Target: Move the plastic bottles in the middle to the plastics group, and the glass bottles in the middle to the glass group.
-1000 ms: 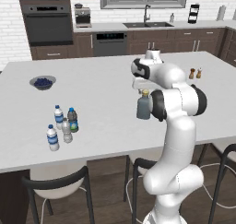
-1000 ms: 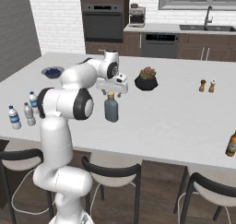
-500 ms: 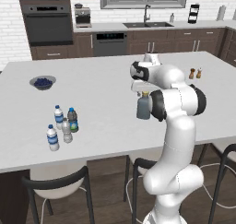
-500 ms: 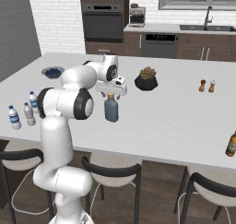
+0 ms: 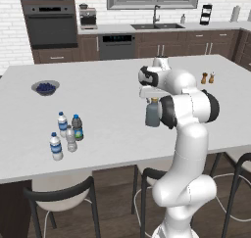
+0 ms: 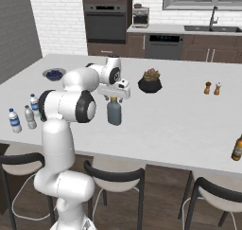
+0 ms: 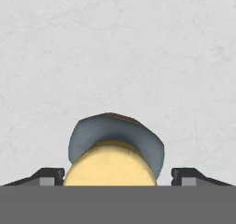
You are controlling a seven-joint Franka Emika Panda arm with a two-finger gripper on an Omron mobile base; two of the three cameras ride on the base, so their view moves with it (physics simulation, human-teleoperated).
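Note:
The grey translucent glass bottle (image 5: pixel 152 115) (image 6: pixel 114 114) with a pale yellow stopper stands upright mid-counter. My gripper (image 5: pixel 153 99) (image 6: pixel 113 97) (image 7: pixel 117 172) hangs straight over it, open, one dark fingertip (image 7: pixel 48 175) on each side of the stopper with gaps between. In the hand view the bottle's grey shoulder (image 7: pixel 115 135) shows under the stopper. At the counter's left stand two blue-capped, blue-labelled water bottles (image 5: pixel 62 123) (image 5: pixel 55 146) (image 6: pixel 14 121), and beside them the dark bottle (image 5: pixel 77 128) and the small clear unlabelled bottle (image 5: pixel 71 139) (image 6: pixel 30 118).
A bowl of blueberries (image 5: pixel 45 88) (image 6: pixel 54 74) sits at the far left. A potted plant (image 6: pixel 150 82) stands just behind my hand. Salt and pepper shakers (image 5: pixel 208 78) (image 6: pixel 212 88) are to the right. A brown bottle (image 6: pixel 237 148) stands near the right front edge. Stools line the front.
My hand has sunk a little toward the glass bottle's top. The bottle and the other things have stayed put.

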